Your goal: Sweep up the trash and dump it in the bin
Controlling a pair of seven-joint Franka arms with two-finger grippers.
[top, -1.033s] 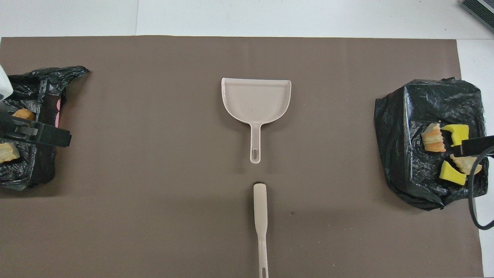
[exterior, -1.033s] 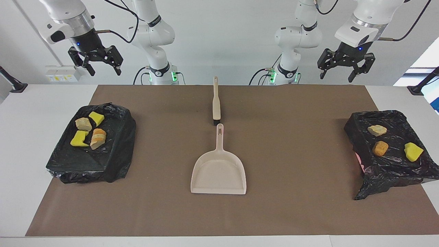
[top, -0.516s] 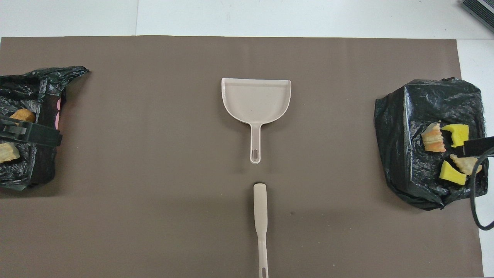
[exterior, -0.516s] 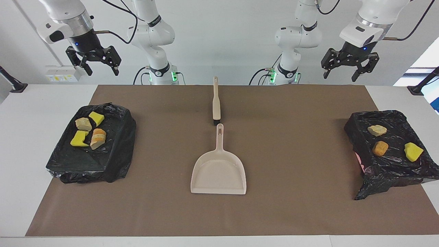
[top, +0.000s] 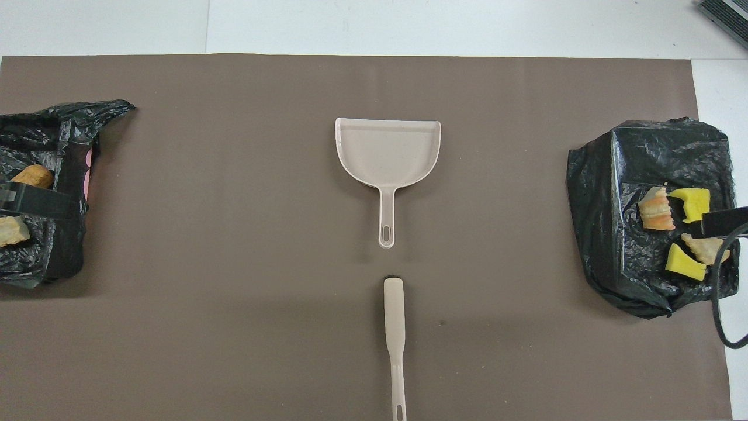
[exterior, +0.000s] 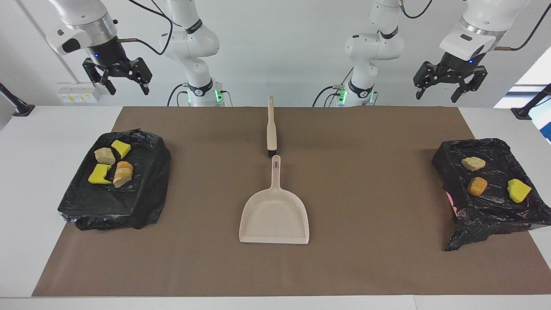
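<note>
My left gripper [exterior: 450, 82] hangs high in the air at the left arm's end of the bench [exterior: 64, 116], its fingers spread wide with nothing between them, and my right gripper [exterior: 117, 76] hangs high at the right arm's end, its fingers spread apart and empty too. A brown mat [exterior: 366, 172] covers most of the bench. The trash lies in two groups, each inside a bin lined with a black plastic bag. In the bin at the right arm's end [exterior: 142, 189] sit four pieces close together: a pale tan lump [exterior: 104, 156], a yellow foam piece [exterior: 121, 148] just beside it, a second yellow foam piece [exterior: 100, 174] farther from me, and an orange-and-beige lump [exterior: 123, 173] next to that one. In the bin at the left arm's end [exterior: 495, 215] lie three pieces, spaced apart from one another: a pale tan lump [exterior: 473, 163], an orange-brown lump [exterior: 477, 186] and a yellow foam piece [exterior: 518, 190]. In the middle of the mat the beige dustpan [exterior: 274, 215] lies flat with nothing in it, its handle pointing toward me. The beige brush [exterior: 271, 127] lies nearer to me than the dustpan, in line with its handle, its head just short of the handle's tip and not touching it.
</note>
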